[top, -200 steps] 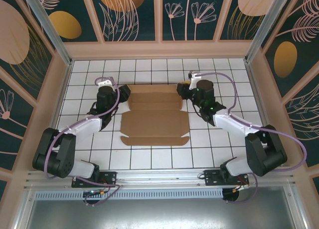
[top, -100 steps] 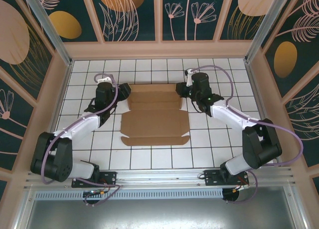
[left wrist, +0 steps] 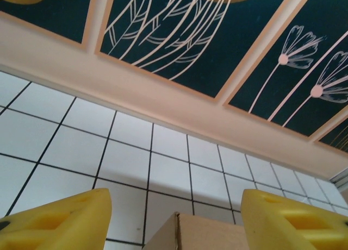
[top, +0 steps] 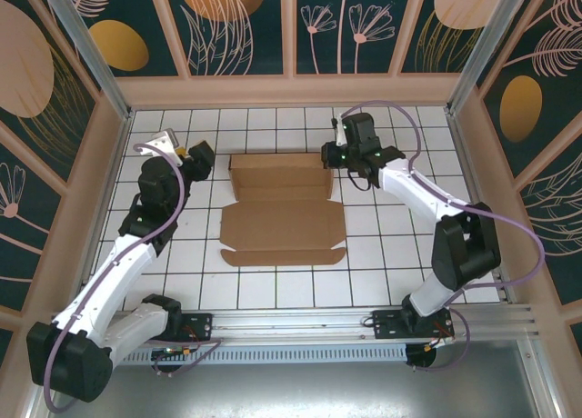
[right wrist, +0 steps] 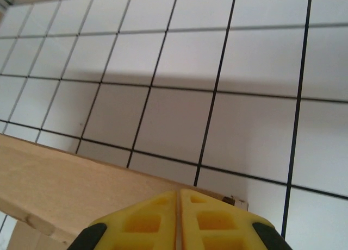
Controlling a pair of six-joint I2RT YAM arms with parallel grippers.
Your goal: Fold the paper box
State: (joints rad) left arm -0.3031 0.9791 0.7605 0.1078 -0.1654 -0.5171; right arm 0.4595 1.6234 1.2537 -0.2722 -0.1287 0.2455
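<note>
Top view: the left arm stretches long from its base up the left side. The left gripper point(top: 202, 154) sits just off the far-left corner of the paper box point(top: 282, 220), a partly folded brown cardboard box with its far walls raised and its lid and flaps open toward the near side. The box lies in the middle of the white tiled counter point(top: 382, 282). The right arm bends at its elbow near the right wall and angles back inward. The right gripper point(top: 329, 154) sits at the box's far-right corner. The box lies between the two arms. From up here I cannot read either finger gap.

Left wrist view: the left gripper point(left wrist: 175, 204) stands wide open with nothing held, its yellow fingers point(left wrist: 60, 223) at either edge of the view. A corner of the paper box point(left wrist: 190, 232) lies low between them. Beyond it are tiles and a dark teal wall panel with pale flower drawings point(left wrist: 179, 38).

Right wrist view: the right gripper point(right wrist: 178, 217) has its yellow pads point(right wrist: 147, 223) pressed together, with nothing visible between them. An edge of the paper box point(right wrist: 65, 187) runs beneath and to the left. I cannot tell whether gripper and cardboard touch.
</note>
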